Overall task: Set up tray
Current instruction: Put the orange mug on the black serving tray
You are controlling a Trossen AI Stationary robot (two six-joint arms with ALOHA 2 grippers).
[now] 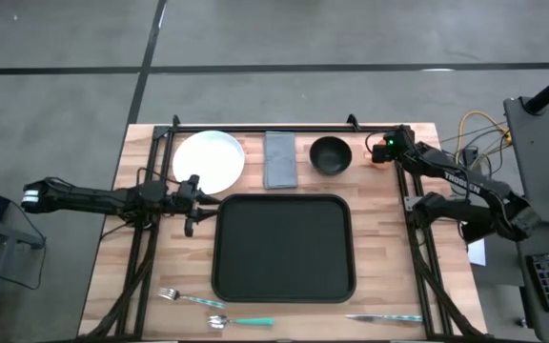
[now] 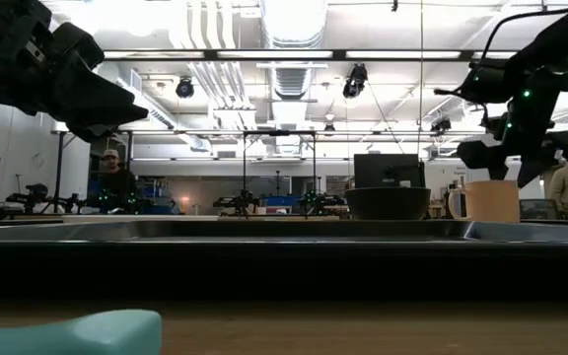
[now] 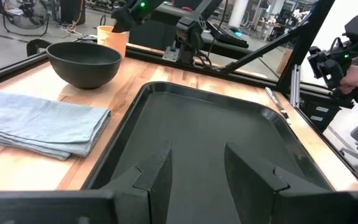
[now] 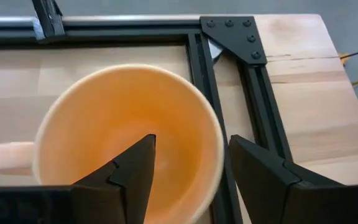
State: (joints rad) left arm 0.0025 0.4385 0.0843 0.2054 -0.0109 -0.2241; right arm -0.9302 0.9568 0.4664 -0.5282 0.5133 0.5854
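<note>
Since the high view looks straight down, the layout reads best there: the tray (image 1: 284, 278) lies flat mid-table, nothing on it, w/ plate (image 1: 208, 160), napkin (image 1: 279, 159) and bowl (image 1: 331, 154) in a row behind its far rim. A fork (image 1: 173, 296), spoon (image 1: 237, 322) and knife (image 1: 385, 318) lie along the table's (image 1: 389, 248) near edge, in front of the tray.

Left gripper (image 1: 191, 205) sits just off the tray's left rim, near the plate's front edge, pointing across the tray. In its wrist view the two fingers stand partly apart w/ only bare tray floor showing between them; nothing held. The tips hang well above the rim.

Right gripper (image 1: 381, 150) is at the back right corner, beside the bowl, and covers the mug (image 4: 123, 143) almost entirely from above. Right wrist view is clearer: jaws parted, straddling the mug's rim, one finger inside the cup and one outside, w/ a gap showing on both sides of the rim, so no clamp. The handle sticks out on the side away from the fingers, partly cut off at the pic's edge.

In the low view the tray is only a dark band across the frame; the bowl & mug show above it from about halfway up. A blurred teal shape at bottom left is prob. the spoon handle. A person's hand (image 3: 353, 78) shows at the edge of the left wrist view, mostly cut off.
</note>
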